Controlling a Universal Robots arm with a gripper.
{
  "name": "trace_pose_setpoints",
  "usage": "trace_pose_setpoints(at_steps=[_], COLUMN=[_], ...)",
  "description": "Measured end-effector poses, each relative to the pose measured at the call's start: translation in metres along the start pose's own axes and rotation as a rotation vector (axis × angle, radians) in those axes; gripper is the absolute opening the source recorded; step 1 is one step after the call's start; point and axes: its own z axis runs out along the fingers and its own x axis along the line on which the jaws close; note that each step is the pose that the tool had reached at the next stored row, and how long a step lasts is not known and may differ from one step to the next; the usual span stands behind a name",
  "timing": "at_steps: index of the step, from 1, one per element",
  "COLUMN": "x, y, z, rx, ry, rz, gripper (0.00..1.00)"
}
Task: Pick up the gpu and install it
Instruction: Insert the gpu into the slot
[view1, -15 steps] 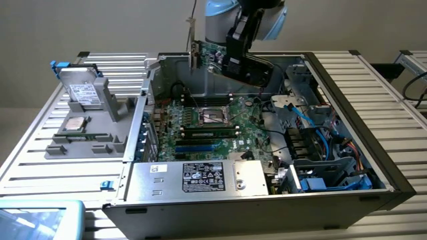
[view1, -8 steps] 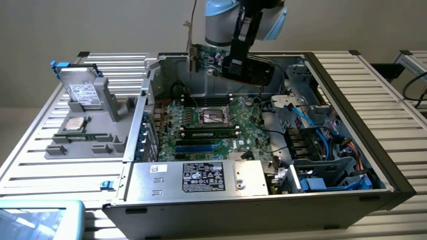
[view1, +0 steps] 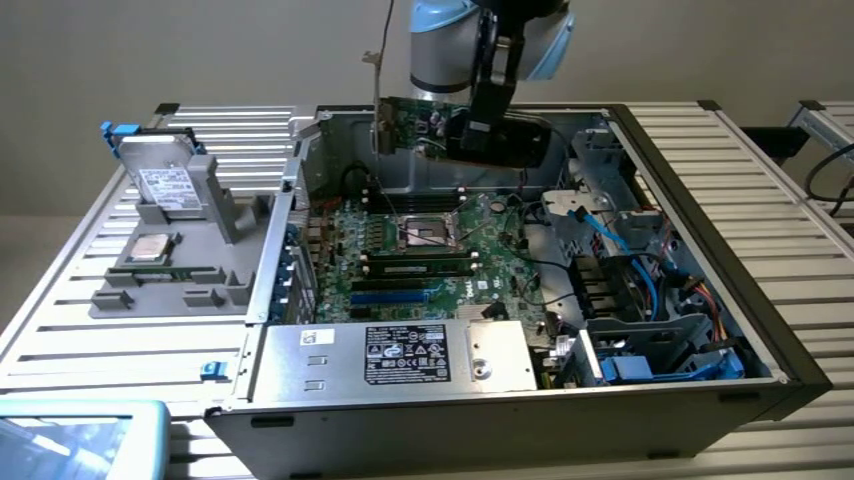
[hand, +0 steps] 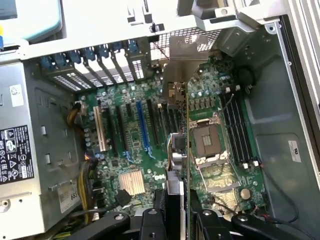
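While the gripper (hand: 176, 216) pinches the gpu (view1: 424, 124) on edge above the motherboard (hand: 200, 95), pick-up reads done, install pending; seating likely needs card edge squared over blue slot (hand: 143, 125).

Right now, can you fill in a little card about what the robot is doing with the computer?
Held: the gpu, with the jaws shut on it
Where it is: lifted above the motherboard inside the open computer case
How it sits: on edge, silver bracket at the end away from the jaws
Long blue slot: empty
Job so far: gpu picked up, not yet installed
Beside the case: silver drive, at the exterior view's left
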Motion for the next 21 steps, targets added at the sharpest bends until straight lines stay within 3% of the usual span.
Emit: trace_pose_setpoints(at_steps=[3, 6, 11, 15, 18, 21], x=[0.0, 0.0, 0.0, -0.002, -0.002, -0.003], y=[0.0, 0.0, -0.0001, 0.0007, 0.0037, 0.0073], z=[0.0002, 0.0002, 0.0005, 0.0018, 0.0058, 0.0113], rx=[0.0038, 0.0039, 0.0056, 0.0312, 0.0382, 0.0403], ry=[0.0045, 0.009, 0.0106, 0.0245, 0.0255, 0.0257], rz=[-0.054, -0.1, -0.106, -0.118, -0.123, -0.129], gripper=[0.29, 0.29, 0.29, 0.29, 0.29, 0.29])
